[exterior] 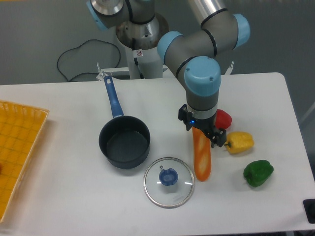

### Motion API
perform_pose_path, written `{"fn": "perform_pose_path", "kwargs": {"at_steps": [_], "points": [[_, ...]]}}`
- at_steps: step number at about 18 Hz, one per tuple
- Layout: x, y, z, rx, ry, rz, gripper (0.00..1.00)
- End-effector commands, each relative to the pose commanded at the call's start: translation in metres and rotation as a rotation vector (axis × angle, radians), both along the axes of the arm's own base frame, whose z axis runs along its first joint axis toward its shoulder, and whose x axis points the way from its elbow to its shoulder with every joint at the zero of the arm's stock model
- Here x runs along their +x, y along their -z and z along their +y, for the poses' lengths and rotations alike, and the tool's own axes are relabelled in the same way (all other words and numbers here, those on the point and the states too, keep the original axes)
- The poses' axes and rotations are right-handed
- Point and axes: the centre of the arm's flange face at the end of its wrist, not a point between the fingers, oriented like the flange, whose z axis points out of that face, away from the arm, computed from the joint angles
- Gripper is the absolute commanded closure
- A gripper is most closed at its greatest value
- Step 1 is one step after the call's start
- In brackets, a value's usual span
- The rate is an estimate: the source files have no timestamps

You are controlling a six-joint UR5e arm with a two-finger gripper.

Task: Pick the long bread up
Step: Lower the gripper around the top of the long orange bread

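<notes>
The long bread (202, 160) is a glossy orange baguette lying near-upright in the picture, right of the glass lid (169, 182). Its lower end is beside the lid's rim. Its upper end is hidden under my gripper (202, 132). The gripper points straight down over that end, with black finger parts showing on the bread's left (186, 119) and right (218, 137). The wrist hides the fingertips, so I cannot tell whether they press on the bread. The bread rests on the table.
A red pepper (224, 118), a yellow pepper (239, 142) and a green pepper (258, 172) sit right of the bread. A dark pot with a blue handle (124, 141) stands to the left. A yellow basket (15, 152) is at the far left edge.
</notes>
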Motion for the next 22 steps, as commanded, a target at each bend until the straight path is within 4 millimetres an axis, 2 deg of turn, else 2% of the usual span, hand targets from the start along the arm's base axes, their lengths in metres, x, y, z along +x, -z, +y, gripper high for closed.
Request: {"fn": "perform_pose_path", "kwargs": {"at_steps": [6,9,18,22], "points": [[0.002,0.002,0.002,0.002,0.002,-0.005,0.00],[0.006,0.018,0.002,-0.020,0.000,-0.021,0.00],[0.022,0.057,-0.015,-0.056,-0.011,-0.076,0.00],[0.020,0.063,-0.023,-0.057,-0.029,-0.091,0.00]]}}
